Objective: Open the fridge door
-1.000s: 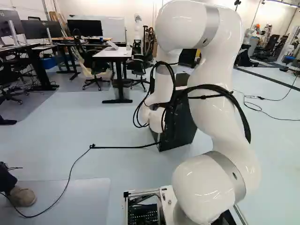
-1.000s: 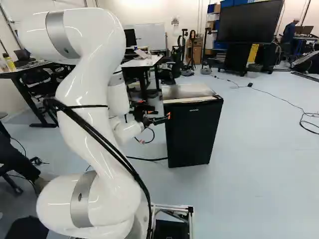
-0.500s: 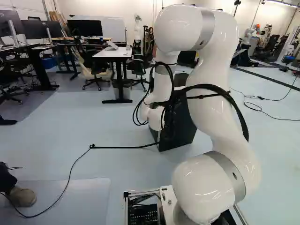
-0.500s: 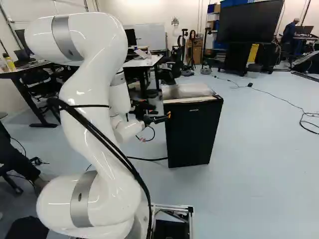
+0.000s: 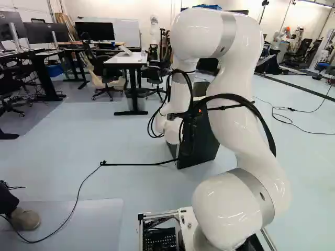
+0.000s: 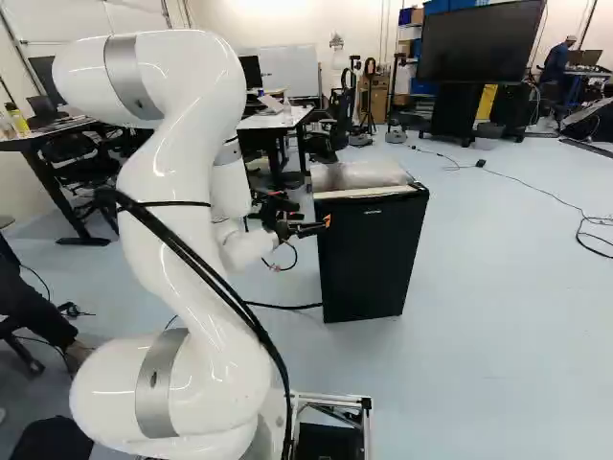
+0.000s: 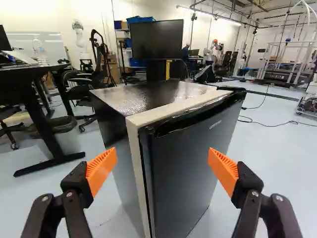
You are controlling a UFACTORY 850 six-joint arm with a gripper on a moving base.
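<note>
Holding the black, orange-padded two-finger gripper [image 6: 327, 221] wide open near the closed, boxy black fridge [image 6: 369, 259], around the middle of the right base view

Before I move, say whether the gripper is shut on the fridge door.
No, the gripper stands wide open with the fridge door ahead.

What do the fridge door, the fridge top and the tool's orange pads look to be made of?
Fridge door: probably painted metal, smooth and dark with a soft sheen; plastic is possible.
Fridge top: likely coated metal, glossy, with mottled reflections.
Orange pads of the tool: matte and ribbed, so rubber or flexible plastic; the look doesn't settle which.
</note>
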